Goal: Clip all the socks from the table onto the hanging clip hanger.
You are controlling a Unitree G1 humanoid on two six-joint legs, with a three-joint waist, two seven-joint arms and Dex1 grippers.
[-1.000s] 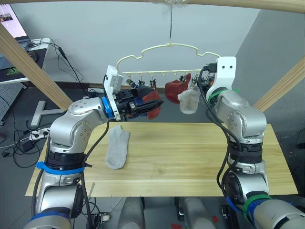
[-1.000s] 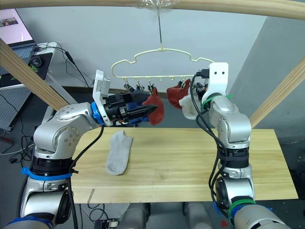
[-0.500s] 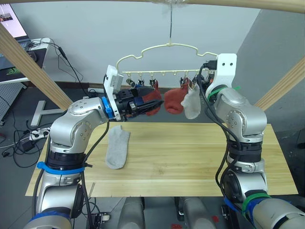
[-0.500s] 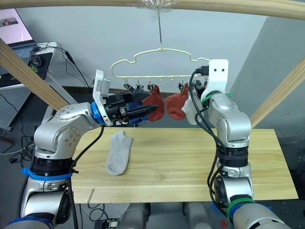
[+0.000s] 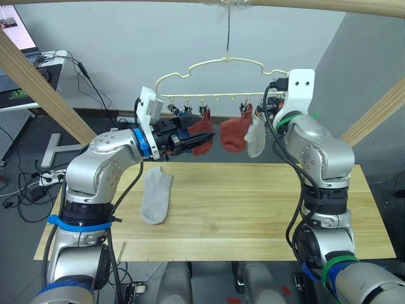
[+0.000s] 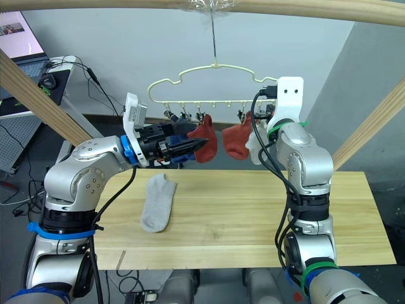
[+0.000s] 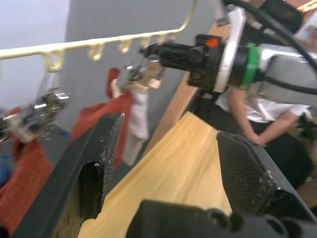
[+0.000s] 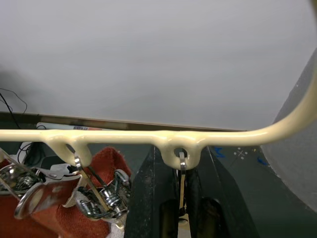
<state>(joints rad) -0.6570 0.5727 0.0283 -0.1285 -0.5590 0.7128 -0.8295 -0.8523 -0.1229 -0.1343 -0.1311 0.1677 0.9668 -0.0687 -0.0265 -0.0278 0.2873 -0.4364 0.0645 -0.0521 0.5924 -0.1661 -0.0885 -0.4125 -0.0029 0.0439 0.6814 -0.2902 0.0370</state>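
The cream clip hanger (image 5: pixel 224 60) hangs by its hook over the table (image 5: pixel 253 202). Clipped to it are two blue socks (image 5: pixel 184 134), two rust red socks (image 5: pixel 202 130) (image 5: pixel 234 134) and a light grey sock (image 5: pixel 255 136). Another light grey sock (image 5: pixel 156 194) lies flat on the table's left part. My left gripper (image 6: pixel 201 145) is open, raised beside the left red sock, with nothing between its fingers (image 7: pixel 101 158). My right gripper (image 5: pixel 269 113) is up at the hanger's right end, shut on a metal clip (image 8: pixel 181 181) that hangs from the frame.
Slanted wooden beams stand at left (image 5: pixel 44 88) and right (image 5: pixel 373 114), with a crossbeam (image 5: pixel 316 5) carrying the hook. A desk with a monitor (image 5: pixel 16 31) and floor cables are far left. A person in a white shirt (image 7: pixel 257 106) sits beyond the table.
The hanger has swung back to level, and the right red and grey socks now hang straighter. The right gripper rose slightly at the hanger. The left gripper has barely moved.
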